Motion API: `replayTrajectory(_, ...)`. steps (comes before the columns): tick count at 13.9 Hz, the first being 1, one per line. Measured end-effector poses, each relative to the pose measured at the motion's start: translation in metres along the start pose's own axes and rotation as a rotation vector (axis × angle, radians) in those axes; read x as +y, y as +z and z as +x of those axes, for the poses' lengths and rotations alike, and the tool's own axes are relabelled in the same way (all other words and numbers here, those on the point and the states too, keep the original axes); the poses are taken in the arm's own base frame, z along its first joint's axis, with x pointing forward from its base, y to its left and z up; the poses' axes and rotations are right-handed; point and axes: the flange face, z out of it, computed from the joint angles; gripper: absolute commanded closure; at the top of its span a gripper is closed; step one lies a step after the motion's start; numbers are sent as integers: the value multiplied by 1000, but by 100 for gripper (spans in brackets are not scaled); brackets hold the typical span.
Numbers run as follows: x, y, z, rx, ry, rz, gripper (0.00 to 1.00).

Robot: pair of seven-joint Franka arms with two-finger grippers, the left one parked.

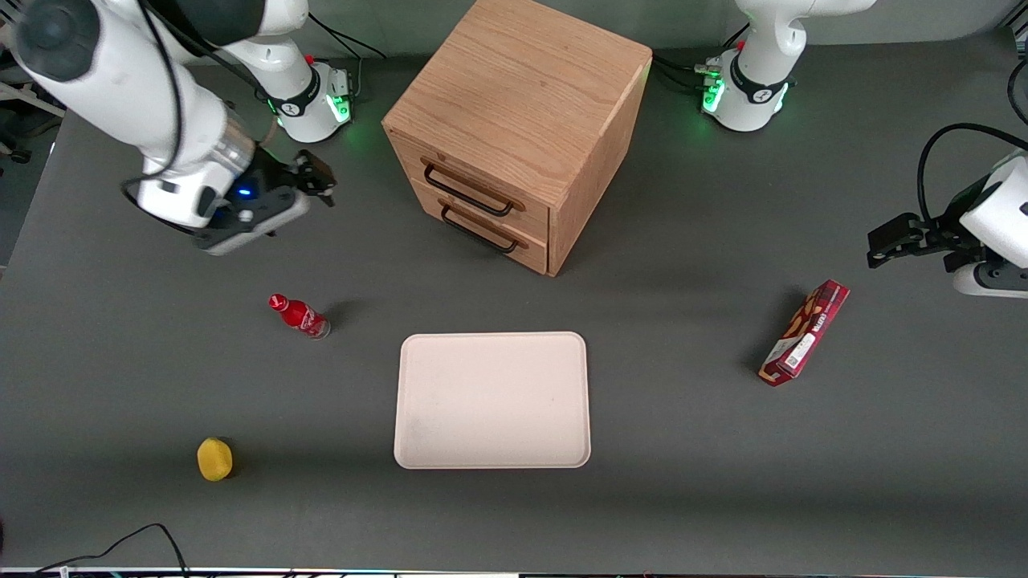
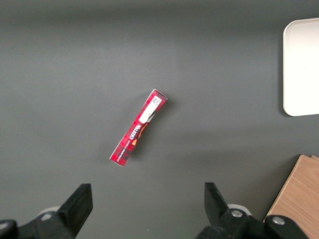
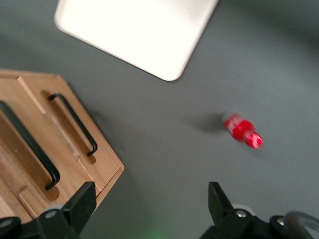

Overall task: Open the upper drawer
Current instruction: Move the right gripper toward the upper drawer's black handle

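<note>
Front cam: high, looks steeply down on whole counter (image 1: 723, 482) from afar. Right wrist cam: nearer, above the counter, faces down past the gripper (image 3: 149, 209), fingers (image 3: 79, 204) spread; shares cabinet (image 3: 30, 149), tray (image 3: 134, 30), red bottle (image 3: 242, 130) w/ front. Left wrist cam: downward, shares snack box (image 2: 138, 128), tray corner.
</note>
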Motion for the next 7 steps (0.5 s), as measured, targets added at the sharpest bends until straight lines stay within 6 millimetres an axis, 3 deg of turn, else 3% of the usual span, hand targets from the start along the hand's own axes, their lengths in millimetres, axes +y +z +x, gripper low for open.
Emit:
replayTrajectory(3,-13,25,24,-16,-155,33,0)
replayTrajectory(7,-53,55,43,-35,-340,66,0)
